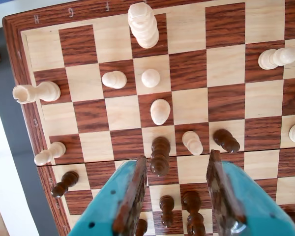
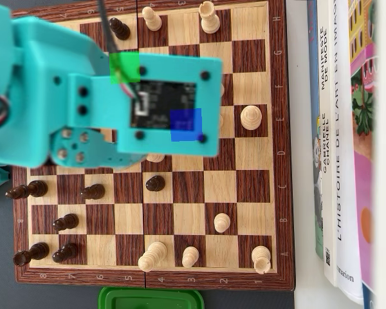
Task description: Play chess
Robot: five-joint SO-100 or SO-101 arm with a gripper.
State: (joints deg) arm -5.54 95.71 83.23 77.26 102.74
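Wrist view: pincer (image 1: pixel 179 196) is hanging over the board (image 1: pixel 187 73) w/ jaws apart and nothing between them. Gap is sitting over the squares just this side of the board's centre fold. Dark pawn (image 1: pixel 160 156) is standing just past the left finger tip, slightly to its inner side; it's reading as the closest piece ahead of the gap. White pawn (image 1: pixel 192 142) is a bit farther on from it, nearer the gap's centre line, and a second dark pawn (image 1: pixel 226 140) is lying ahead of the right finger. Two more dark pieces (image 1: pixel 192 206) are showing under the gap, nearer the cam than the dark pawn. All these pieces are upright, so long axis is vertical, pointing roughly at the cam; the fingers would be closing across the stem sideways. Which piece is meant, can't tell; if it's the dark pawn, pincer is needing a small shift left and fwd, judging by this view.

Overhead view: arm (image 2: pixel 83 96) is covering the upper-left and middle of the board (image 2: pixel 280 129), hiding pincer and the pieces under it. Can't read the jaws here. A dark pawn (image 2: pixel 155 183) is peeking out just below the arm; white pieces (image 2: pixel 251 117) are sitting to the right of the arm.
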